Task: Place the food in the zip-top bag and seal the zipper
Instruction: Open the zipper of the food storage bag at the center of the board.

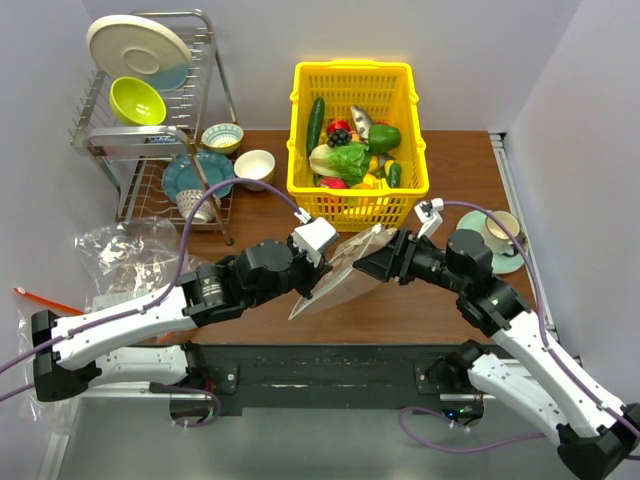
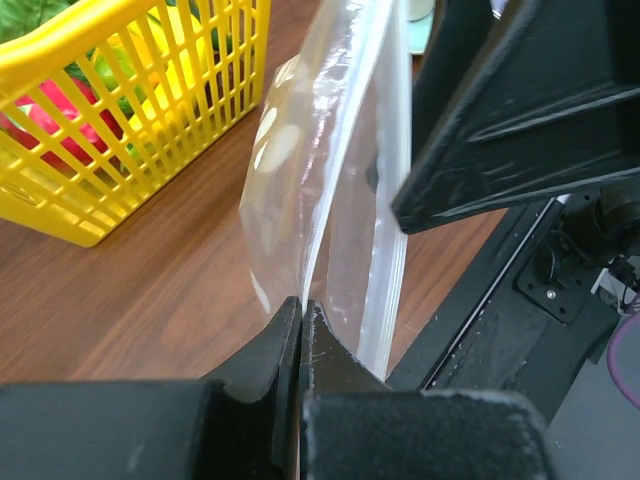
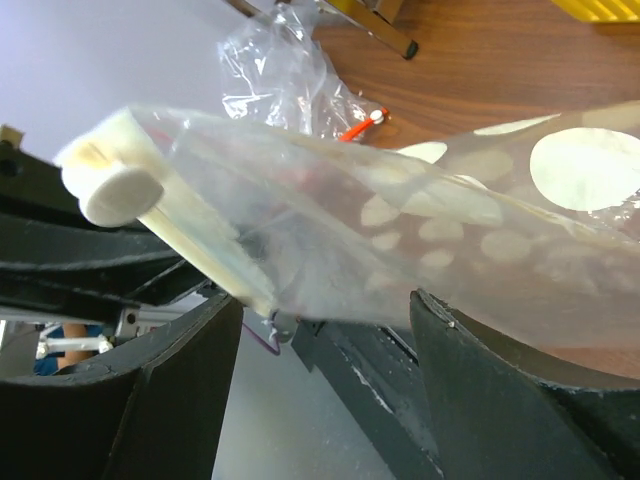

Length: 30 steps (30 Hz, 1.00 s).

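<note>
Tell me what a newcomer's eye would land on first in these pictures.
The bright yellow basket at the back middle of the table, heaped with toy food, stands out most. Just in front of it, a clear white-dotted bag hangs above the table between the two arms: the left gripper is pinched shut on one edge, while the right gripper stands open around the other end.

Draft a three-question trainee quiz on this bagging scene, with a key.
1. True or false: the left gripper is shut on the zip-top bag.
2. Fill in: the right gripper has its jaws ____ astride the bag.
3. The lettuce lies: A in the bag; B in the yellow basket; C in the right gripper.
Key: 1 true; 2 open; 3 B.
</note>
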{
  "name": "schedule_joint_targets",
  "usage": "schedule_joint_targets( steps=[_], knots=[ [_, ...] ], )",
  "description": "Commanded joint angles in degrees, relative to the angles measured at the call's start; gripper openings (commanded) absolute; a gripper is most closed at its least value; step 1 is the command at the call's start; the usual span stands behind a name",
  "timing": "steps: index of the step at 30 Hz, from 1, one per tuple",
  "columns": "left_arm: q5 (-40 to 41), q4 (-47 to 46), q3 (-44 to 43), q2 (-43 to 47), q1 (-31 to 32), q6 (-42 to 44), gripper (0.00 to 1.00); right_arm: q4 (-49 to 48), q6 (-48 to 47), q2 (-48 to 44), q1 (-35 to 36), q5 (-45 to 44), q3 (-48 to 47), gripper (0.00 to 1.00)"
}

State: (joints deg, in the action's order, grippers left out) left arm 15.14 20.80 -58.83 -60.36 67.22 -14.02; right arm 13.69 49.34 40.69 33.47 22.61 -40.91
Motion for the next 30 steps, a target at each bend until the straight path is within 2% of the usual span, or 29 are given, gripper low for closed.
schedule_joint_targets(
  steps=[1, 9, 15, 20, 21, 22, 25, 26, 28, 30],
  knots=[
    [-1.6, -0.5, -2.1, 1.6, 0.2, -2.3, 0.00, -4.5, 0.4, 2.2, 1.2, 1.7, -3.0, 0.71],
    [-7.5, -5.4, -0.8, 4.2, 0.2, -4.2, 0.00, -3.1, -0.6, 3.6, 4.2, -2.7, -4.1, 0.70],
    [-6.5, -6.1, -0.1, 4.7, 0.2, -7.0, 0.00, -1.5, -1.2, 6.8, 7.7, -6.1, -6.7, 0.59],
    [-4.5, -4.8, -0.1, 5.4, 0.3, -8.7, 0.00, -1.0, -1.3, 8.2, 11.1, -10.6, -8.2, 0.53],
    [-3.5, -4.1, -0.2, 5.5, 0.2, -9.4, 0.00, -0.9, -1.3, 8.5, 11.3, -10.8, -8.4, 0.50],
    [-3.2, -3.7, -0.1, 5.6, 0.2, -9.8, 0.00, -0.9, -1.2, 8.7, 11.7, -10.9, -8.6, 0.42],
    [-2.2, -3.3, 0.3, 6.8, 0.2, -11.5, 0.00, -0.8, -1.2, 10.2, 13.0, -10.8, -9.5, 0.28],
    [-2.0, -3.3, 0.6, 7.1, 0.2, -11.9, 0.00, -0.7, -1.3, 10.7, 13.5, -10.6, -10.0, 0.18],
    [-0.8, -3.0, 1.4, 7.5, 0.2, -13.0, 0.00, 1.1, -1.4, 11.6, 13.9, -10.6, -10.7, 0.10],
    [1.9, -1.6, 2.0, 7.5, 0.2, -14.2, 0.00, 3.2, -2.3, 12.0, 14.2, -11.3, -12.3, 0.08]
  ],
)
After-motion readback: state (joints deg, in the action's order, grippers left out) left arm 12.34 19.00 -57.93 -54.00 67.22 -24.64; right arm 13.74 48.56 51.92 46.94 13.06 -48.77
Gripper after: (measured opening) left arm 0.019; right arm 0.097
